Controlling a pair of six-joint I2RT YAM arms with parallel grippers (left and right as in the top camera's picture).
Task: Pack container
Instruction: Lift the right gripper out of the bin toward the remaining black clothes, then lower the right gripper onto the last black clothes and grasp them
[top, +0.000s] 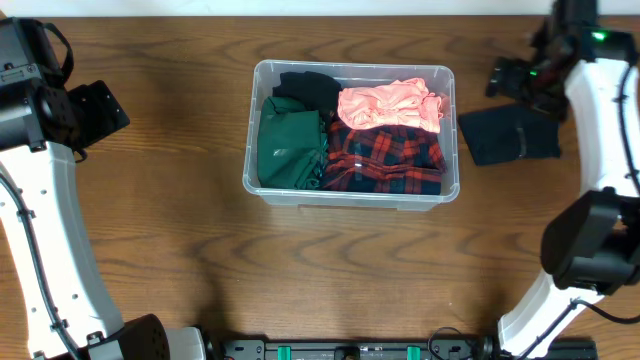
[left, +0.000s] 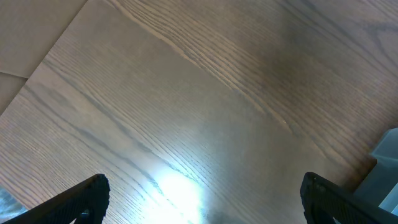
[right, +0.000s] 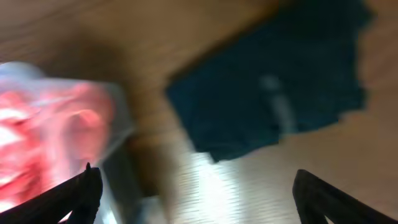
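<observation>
Evidently the right pincer (right: 199, 186), spread wide and empty, hangs just short of the dark cloth (right: 273, 93); the container (top: 352, 200) lies to its left.

I seem to be working in a robotics lab rather than a home. The plain wood-grain surface (top: 180, 250) carries a white left arm (top: 50, 250) and right arm (top: 600, 120), a black rail (top: 350, 350) along its near edge, and one clear container (top: 350, 196) of folded clothes.
</observation>
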